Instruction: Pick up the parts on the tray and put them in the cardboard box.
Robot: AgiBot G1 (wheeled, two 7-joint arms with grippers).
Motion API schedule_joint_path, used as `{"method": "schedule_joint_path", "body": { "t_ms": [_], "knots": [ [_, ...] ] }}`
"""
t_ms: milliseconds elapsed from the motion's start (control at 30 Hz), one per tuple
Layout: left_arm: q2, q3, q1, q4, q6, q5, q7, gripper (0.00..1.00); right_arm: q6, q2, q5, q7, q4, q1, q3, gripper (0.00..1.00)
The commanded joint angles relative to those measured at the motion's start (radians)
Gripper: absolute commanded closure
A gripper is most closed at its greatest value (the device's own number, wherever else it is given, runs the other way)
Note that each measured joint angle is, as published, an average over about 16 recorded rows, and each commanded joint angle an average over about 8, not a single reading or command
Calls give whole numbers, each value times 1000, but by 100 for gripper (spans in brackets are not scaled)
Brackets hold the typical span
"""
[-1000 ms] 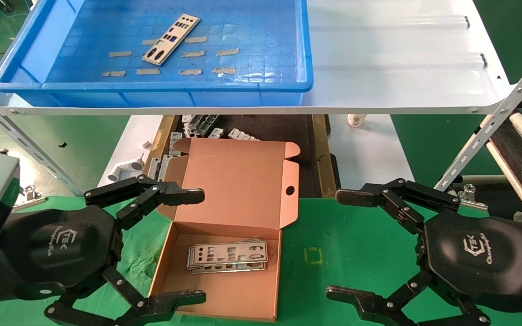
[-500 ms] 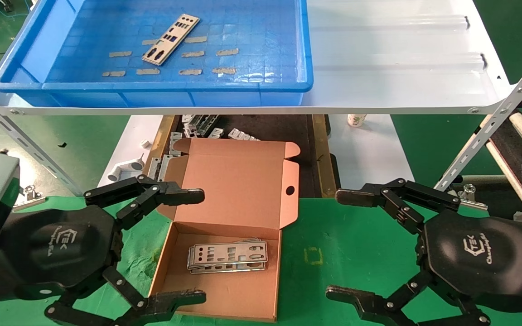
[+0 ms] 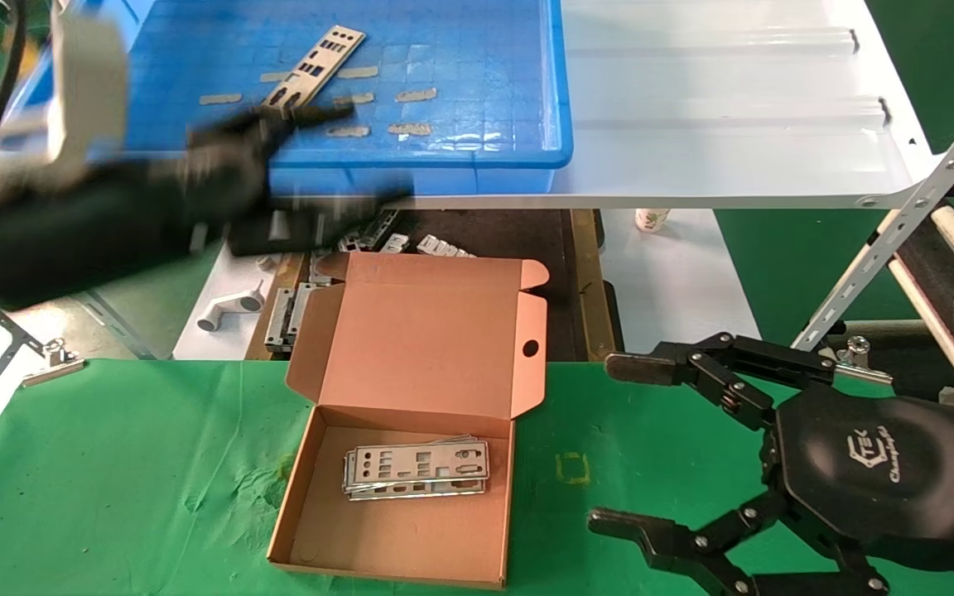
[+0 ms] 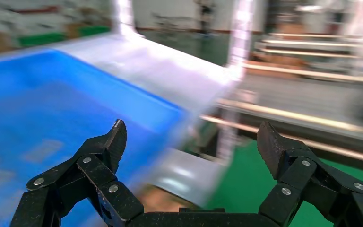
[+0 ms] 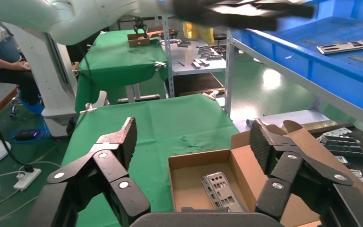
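Note:
One silver part (image 3: 311,73) lies slanted on the floor of the blue tray (image 3: 411,157) on the upper shelf. My left gripper (image 3: 371,153) is open and blurred at the tray's front rim, just short of that part, holding nothing; its wrist view shows the tray (image 4: 52,104) beside its spread fingers (image 4: 108,146). The cardboard box (image 3: 444,348) stands open on the green cloth with a small stack of parts (image 3: 416,468) inside. My right gripper (image 3: 609,443) hangs open and empty to the right of the box; the box (image 5: 189,179) and its parts (image 5: 222,189) show between its jaws.
The white ribbed shelf (image 3: 725,124) extends right of the tray, with a slanted perforated brace (image 3: 899,240). Below it lie loose metal pieces (image 3: 361,232) and a white pipe fitting (image 3: 224,310). Green cloth (image 3: 113,463) covers the table. A seated person (image 5: 4,52) is off to the side.
My left arm has swung up from beside the box to the tray's front rim, still open. The right gripper has shifted only slightly. The box and parts have not moved.

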Motion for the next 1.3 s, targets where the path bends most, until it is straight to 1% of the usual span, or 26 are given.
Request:
{"method": "schedule_joint_path", "body": {
  "t_ms": [33, 167, 333, 533, 567, 600, 633, 800, 833, 867, 900, 1100, 1300],
  "knots": [
    [42, 18, -60, 44, -64, 56, -6, 0, 0, 0, 0, 0, 0, 0, 0, 100],
    [116, 69, -199, 215, -123, 167, 6, 0, 0, 0, 0, 0, 0, 0, 0, 100],
    [194, 131, -360, 452, -158, 289, 39, 0, 0, 0, 0, 0, 0, 0, 0, 100],
    [267, 180, -493, 688, -193, 380, 97, 2, 0, 0, 0, 0, 0, 0, 0, 100],
    [277, 184, -508, 718, -199, 388, 110, 5, 0, 0, 0, 0, 0, 0, 0, 100],
    [288, 188, -521, 747, -204, 396, 123, 10, 0, 0, 0, 0, 0, 0, 0, 100],
    [297, 191, -533, 772, -209, 401, 135, 17, 0, 0, 0, 0, 0, 0, 0, 100],
    [341, 197, -577, 885, -236, 414, 178, 77, 0, 0, 0, 0, 0, 0, 0, 100],
    [349, 197, -583, 903, -242, 415, 183, 87, 0, 0, 0, 0, 0, 0, 0, 100],
    [356, 197, -588, 921, -248, 414, 188, 94, 0, 0, 0, 0, 0, 0, 0, 100],
    [362, 196, -593, 937, -254, 414, 192, 99, 0, 0, 0, 0, 0, 0, 0, 100],
    [392, 191, -612, 1010, -288, 409, 209, 100, 0, 0, 0, 0, 0, 0, 0, 100],
    [409, 185, -620, 1048, -324, 401, 220, 100, 0, 0, 0, 0, 0, 0, 0, 100]
  ]
}}
